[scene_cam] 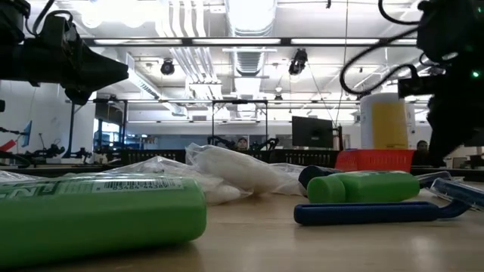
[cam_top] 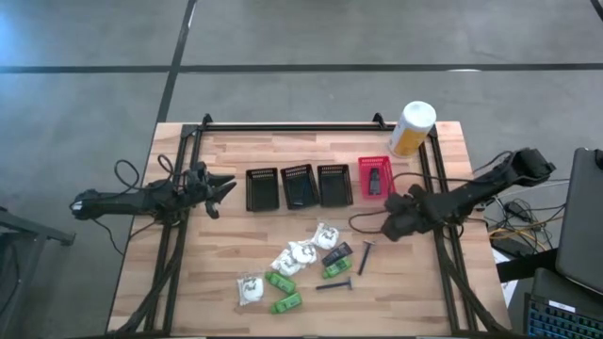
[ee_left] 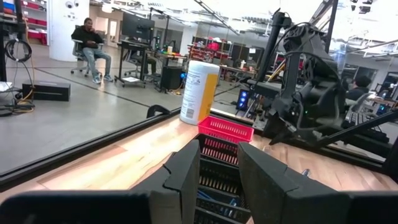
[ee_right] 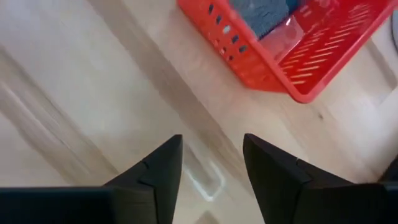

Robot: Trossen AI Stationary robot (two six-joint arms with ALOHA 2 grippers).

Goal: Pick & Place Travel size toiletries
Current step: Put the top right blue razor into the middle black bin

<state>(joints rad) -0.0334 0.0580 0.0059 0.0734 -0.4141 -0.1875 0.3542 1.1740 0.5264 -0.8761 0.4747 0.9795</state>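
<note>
1. High view: note the row of three black baskets (cam_top: 298, 186) and the red basket (cam_top: 375, 177) across the table's middle. The travel size toiletries (cam_top: 300, 264) lie loose in a cluster nearer the front edge, apart from the baskets; one dark item already sits in the red basket. The right gripper (cam_top: 394, 222) hovers just in front of that basket. The left gripper (cam_top: 219, 193) waits beside the leftmost black basket.
2. Low view: observe a green tube (scene_cam: 363, 187) and a blue razor (scene_cam: 374, 212) resting on the wood.
3. Left wrist view: its fingers (ee_left: 180, 180) stand slightly parted, holding nothing.
4. Right wrist view: the fingers (ee_right: 277, 177) are spread and empty over bare wood, probably after a drop.
</note>
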